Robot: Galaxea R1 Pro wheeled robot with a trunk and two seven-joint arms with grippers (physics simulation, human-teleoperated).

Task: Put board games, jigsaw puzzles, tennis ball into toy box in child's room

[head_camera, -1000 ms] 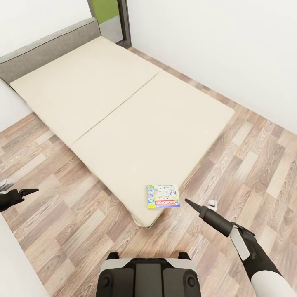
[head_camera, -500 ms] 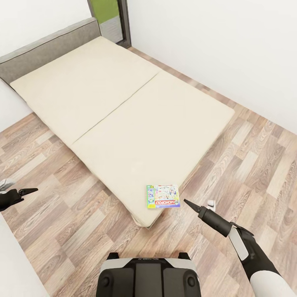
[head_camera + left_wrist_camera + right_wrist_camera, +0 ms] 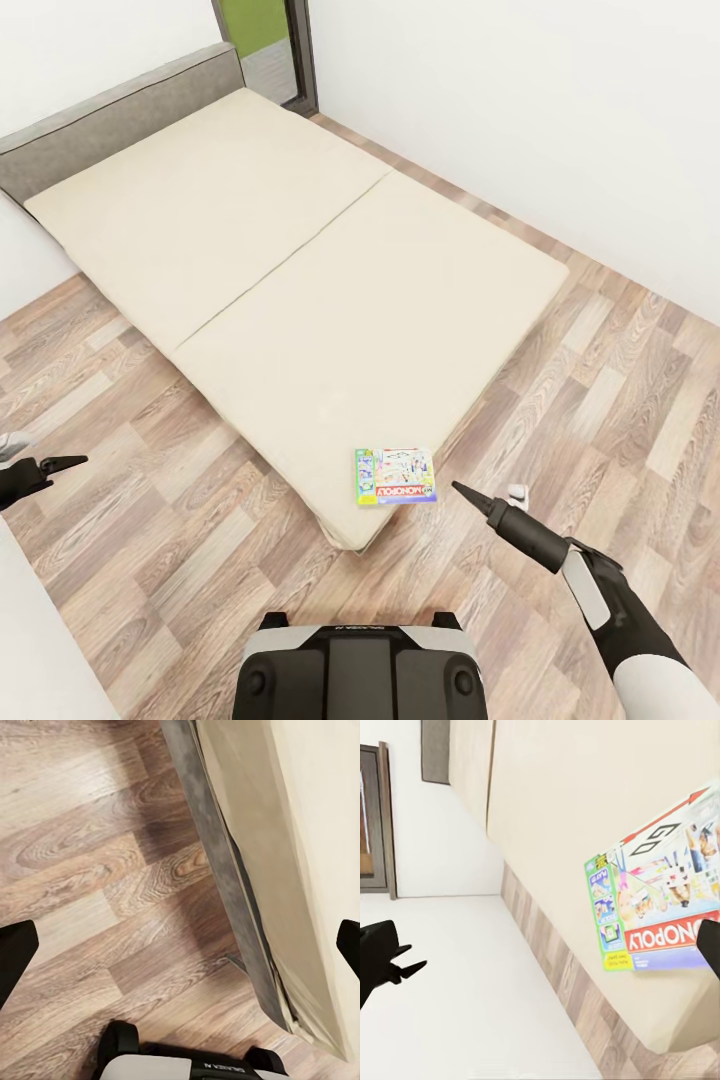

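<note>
Fetching the Monopoly [image 3: 396,476] looks the step in hand: it lies flat at the bed's [image 3: 300,270] near corner. The right gripper [image 3: 462,491], fingers spread, hovers empty at its 3 o'clock; next, reach over and grasp an edge.

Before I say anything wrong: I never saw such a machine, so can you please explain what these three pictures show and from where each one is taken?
This is a simulated wheeled robot with two arms. The large picture comes from a camera on its head, looking down at a bed on a wooden floor. A Monopoly board game lies flat on the mattress near its closest corner. The right hand reaches toward it from the side and holds nothing; its fingers look open in the right wrist picture, which shows the same game box up close. The left hand hangs over the floor, empty and open. Its wrist camera looks down at the floorboards and the bed's edge. The robot's dark base shows at the bottom.
</note>
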